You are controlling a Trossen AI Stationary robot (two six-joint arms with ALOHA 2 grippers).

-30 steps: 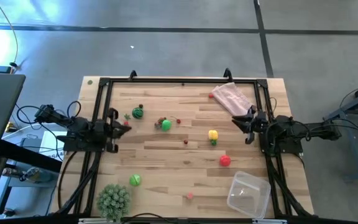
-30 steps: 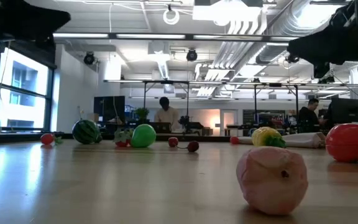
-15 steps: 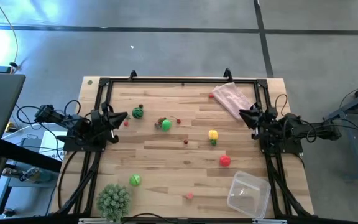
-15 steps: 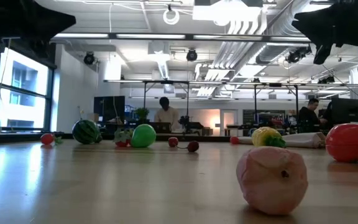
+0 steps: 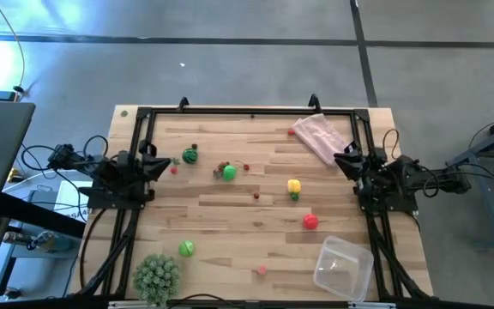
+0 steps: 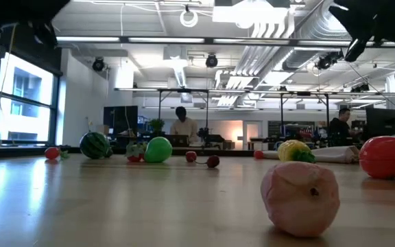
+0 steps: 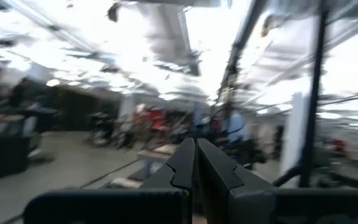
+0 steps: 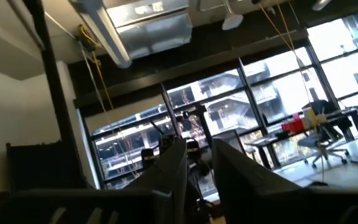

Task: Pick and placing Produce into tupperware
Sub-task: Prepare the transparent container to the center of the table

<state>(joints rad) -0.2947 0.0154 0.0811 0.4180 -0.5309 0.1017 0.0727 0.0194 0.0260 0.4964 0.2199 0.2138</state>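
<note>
The produce lies scattered on the wooden table: a striped watermelon (image 5: 190, 155), a green ball (image 5: 228, 172), a yellow piece (image 5: 293, 185), a red piece (image 5: 310, 221), a green piece (image 5: 185, 248) and a small pink one (image 5: 262, 269). The clear tupperware (image 5: 343, 267) stands empty at the near right corner. My left gripper (image 5: 163, 162) is at the left edge, raised, shut and empty; its fingers meet in the left wrist view (image 7: 196, 163). My right gripper (image 5: 341, 160) is at the right edge, raised and empty, with a narrow gap between its fingers (image 8: 199, 167).
A pink cloth (image 5: 320, 137) lies at the far right. A spiky pale-green ball plant (image 5: 156, 276) stands at the near left corner. A black frame (image 5: 247, 112) runs along the far and side edges. People show in the room beyond the table (image 6: 182, 125).
Both grippers have risen and tipped up from pointing about level to pointing somewhat above level. The left has drawn back toward the table's left edge, the right toward the right edge. The produce and the tupperware have stayed where they were.
</note>
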